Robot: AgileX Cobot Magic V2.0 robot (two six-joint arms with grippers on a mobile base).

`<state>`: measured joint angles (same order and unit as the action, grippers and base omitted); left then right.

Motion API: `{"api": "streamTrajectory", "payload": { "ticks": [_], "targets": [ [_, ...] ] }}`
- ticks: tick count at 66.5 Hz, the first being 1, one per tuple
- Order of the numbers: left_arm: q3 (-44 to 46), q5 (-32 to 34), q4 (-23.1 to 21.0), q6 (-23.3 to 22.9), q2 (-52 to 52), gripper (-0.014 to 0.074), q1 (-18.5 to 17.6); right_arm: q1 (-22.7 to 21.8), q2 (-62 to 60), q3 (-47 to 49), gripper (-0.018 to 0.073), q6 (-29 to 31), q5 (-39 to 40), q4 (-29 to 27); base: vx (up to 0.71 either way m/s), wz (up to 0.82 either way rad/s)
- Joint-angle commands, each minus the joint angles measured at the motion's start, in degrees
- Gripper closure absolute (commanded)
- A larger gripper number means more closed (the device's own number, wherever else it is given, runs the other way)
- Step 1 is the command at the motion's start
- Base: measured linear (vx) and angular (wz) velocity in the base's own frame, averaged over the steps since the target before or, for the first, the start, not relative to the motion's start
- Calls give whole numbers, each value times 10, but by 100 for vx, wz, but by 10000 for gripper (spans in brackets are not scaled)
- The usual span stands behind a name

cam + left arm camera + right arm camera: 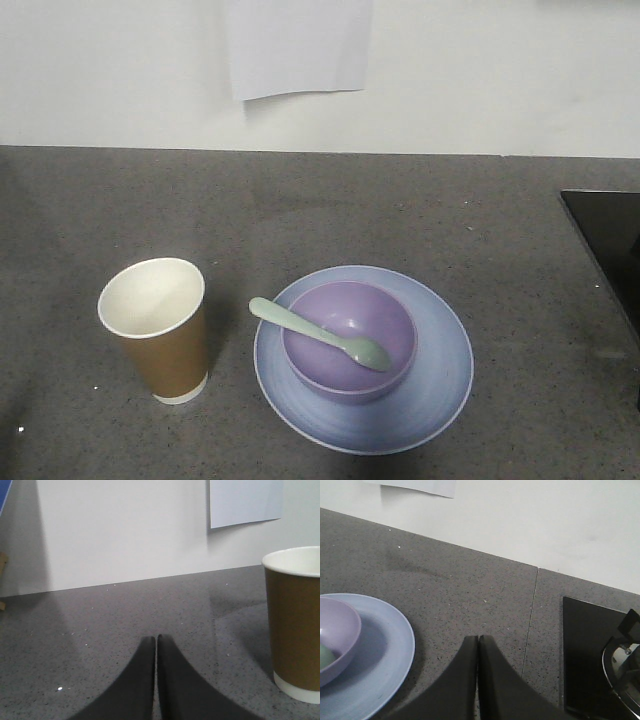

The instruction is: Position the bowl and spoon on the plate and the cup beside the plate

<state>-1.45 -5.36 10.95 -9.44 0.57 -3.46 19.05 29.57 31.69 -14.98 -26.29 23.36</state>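
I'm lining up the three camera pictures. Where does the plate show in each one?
Front view: plate lower centre, under the bowl.
Left wrist view: not in it; only the cup shows.
Right wrist view: lower left corner.
Shared landmark: white paper on the wall, seen in all three.

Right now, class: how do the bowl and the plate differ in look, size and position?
The bowl is lavender-purple; the plate is pale blue-lilac. The bowl is narrower and deeper; the plate is wider and shallow. The bowl sits on the plate, while the plate rests on the counter. The bowl holds the spoon's scoop; the plate holds the bowl. Both are round and matte.
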Motion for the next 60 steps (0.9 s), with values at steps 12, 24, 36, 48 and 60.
{"api": "streamTrajectory", "payload": {
  "ticks": [12,24,36,48,60],
  "targets": [
    [4,43,8,-23,3,604,0,-3,6,16,565,0,36,11,0,0],
    [4,43,8,-23,3,604,0,-3,6,16,565,0,36,11,0,0],
    [4,43,8,-23,3,604,0,-3,6,16,565,0,36,11,0,0],
    [4,43,8,-23,3,604,0,-3,6,16,565,0,36,11,0,0],
    [4,43,8,-23,3,604,0,-3,6,4,565,0,45,11,0,0]
  ]
}}
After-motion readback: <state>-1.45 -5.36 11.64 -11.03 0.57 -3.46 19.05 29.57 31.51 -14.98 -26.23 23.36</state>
